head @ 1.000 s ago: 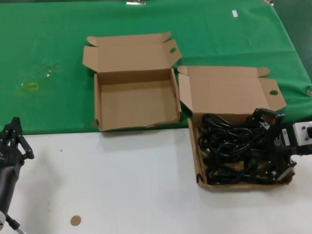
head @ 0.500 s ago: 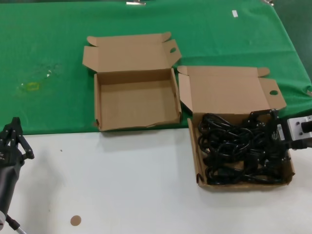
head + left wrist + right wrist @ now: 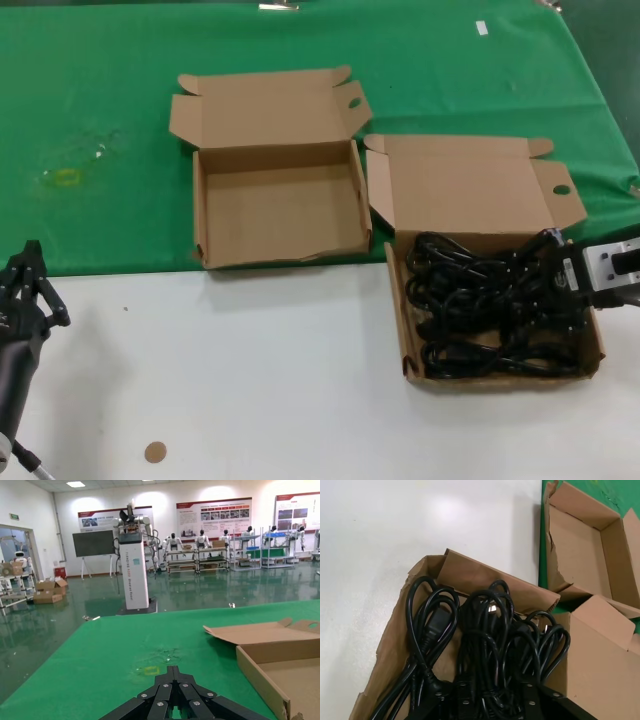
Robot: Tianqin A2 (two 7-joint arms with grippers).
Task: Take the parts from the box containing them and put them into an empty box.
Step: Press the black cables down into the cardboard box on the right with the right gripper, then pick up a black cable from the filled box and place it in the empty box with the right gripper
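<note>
Since the earlier frames, we see the right gripper (image 3: 556, 283) has moved down further into the full box (image 3: 480, 185); its tips are sunk among the black cords (image 3: 480, 310), and we cannot tell whether its fingers grip anything. Nearest us, the left gripper (image 3: 22, 290) waits at the white table's (image 3: 260, 380) left edge, fingers closed. Farther back on the green cloth (image 3: 100, 100) sits the empty box (image 3: 275, 205), just left of the full one.

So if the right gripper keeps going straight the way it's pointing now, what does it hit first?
Most likely the power cords. The right gripper is at the right edge of the full box, pointing into the tangled bundles; depth is hard to judge.
</note>
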